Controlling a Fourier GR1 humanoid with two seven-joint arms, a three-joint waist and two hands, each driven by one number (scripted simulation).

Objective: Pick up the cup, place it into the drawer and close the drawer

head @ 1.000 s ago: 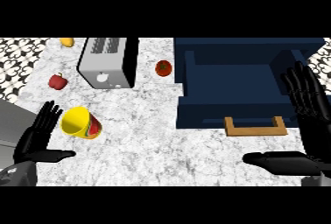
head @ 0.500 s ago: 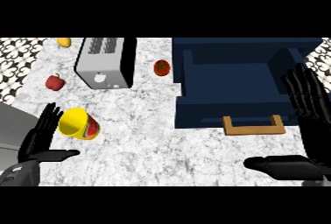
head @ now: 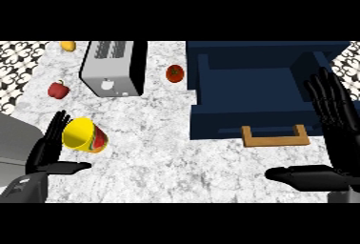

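Marble worktop (head: 162, 157): grey-white and veined, carrying everything seen from above.
Cup (head: 84, 136): yellow with a red patch on its side, standing upright near the worktop's left edge, its mouth facing up.
Left hand (head: 48, 150): black, fingers straight and pointing up, thumb stretched out to the right below the cup; it stands just beside the cup and has hold of nothing.
Right hand (head: 337, 128): black, spread flat with straight fingers pointing up along the right edge, thumb stuck out to the left; nothing is in it.
Drawer (head: 260, 86): dark blue, pulled open at the upper right, nothing visible inside; well apart from the cup.
Handle (head: 275, 138): a wooden bar on the drawer's near front, just left of the right hand.
Toaster (head: 114, 66): silver with a black side, standing at the back left.
Tomato (head: 175, 73): red, between the toaster and the drawer.
Pepper (head: 58, 89): red, left of the toaster.
Yellow fruit (head: 67, 45): at the far back left corner.
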